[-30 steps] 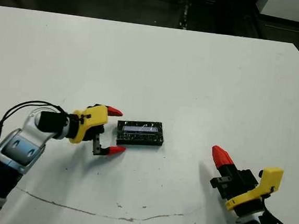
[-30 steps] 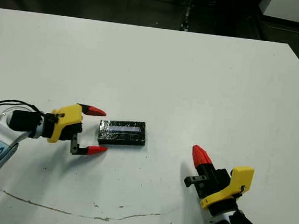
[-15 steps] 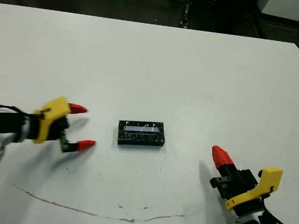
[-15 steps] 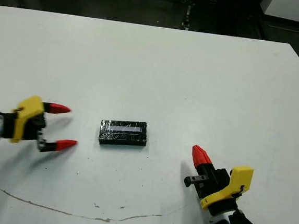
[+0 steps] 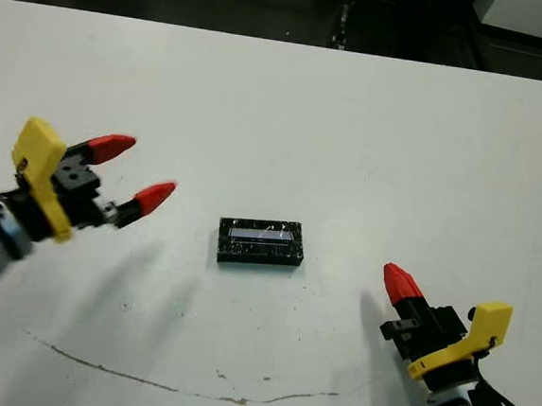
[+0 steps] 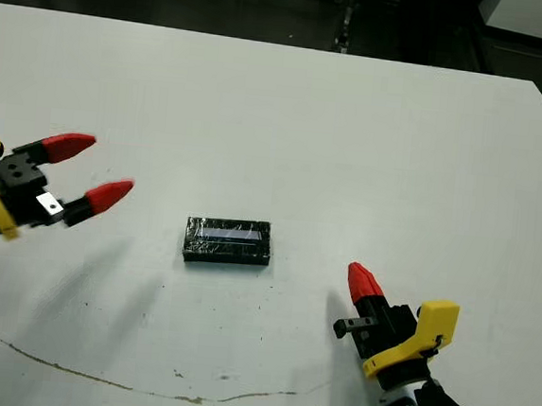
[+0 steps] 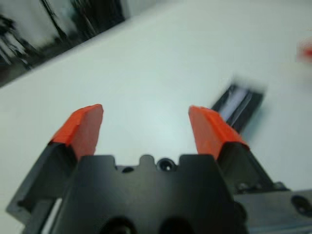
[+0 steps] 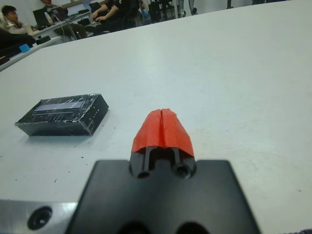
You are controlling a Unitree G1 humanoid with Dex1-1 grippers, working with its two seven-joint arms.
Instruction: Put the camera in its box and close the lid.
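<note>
Head camera: a closed black rectangular box point(image 5: 260, 242) with a crinkly, speckled surface and pale strip is seen lying alone mid-table on the white table point(image 5: 354, 125). The left gripper point(image 5: 133, 172) is held above the table well to the box's left, its red-tipped fingers spread wide and empty. The right gripper point(image 5: 397, 282) is parked near the front edge.

Left wrist: the box is glimpsed, blurred, beyond one finger point(image 7: 209, 129).

Right wrist: the two red tips are pressed together, nothing between them; seated people point(image 8: 58, 17) are visible beyond the table.
</note>
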